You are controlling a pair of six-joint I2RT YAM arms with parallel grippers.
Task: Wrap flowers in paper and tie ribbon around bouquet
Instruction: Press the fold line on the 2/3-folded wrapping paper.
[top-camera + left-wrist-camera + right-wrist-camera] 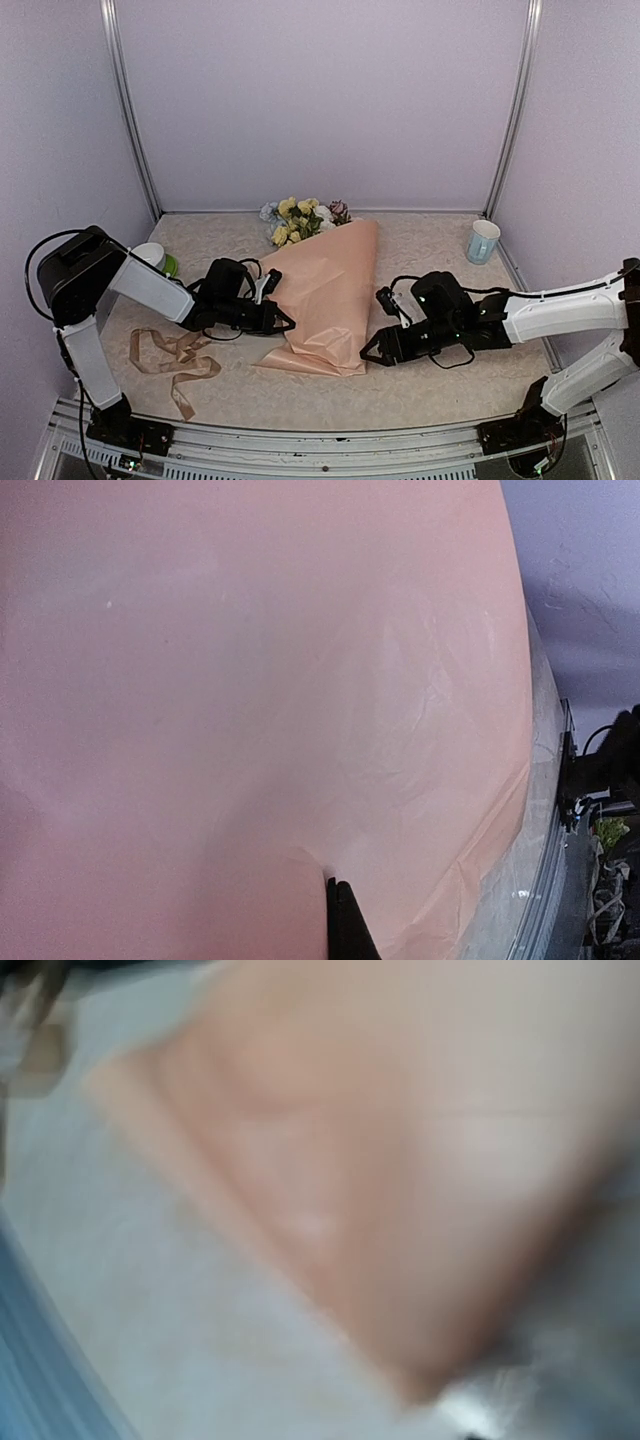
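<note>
On the worktop (440, 385), the paper (325, 295) lies folded over the flowers (300, 215), whose blooms poke out at the far end.
I see the left gripper (283, 322) closed tight against the paper's left edge. The right gripper (368, 352) sits at its near right corner, and it stands a little over half open, though my wrist view is blurred. The ribbon (175, 358) lies loose, left of the paper.

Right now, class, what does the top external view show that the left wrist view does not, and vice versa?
Top only: the flowers, the ribbon, a blue cup and the right gripper. Left wrist only: a close-up of the left gripper, its shut tips pinching a pucker. Both: the paper.
</note>
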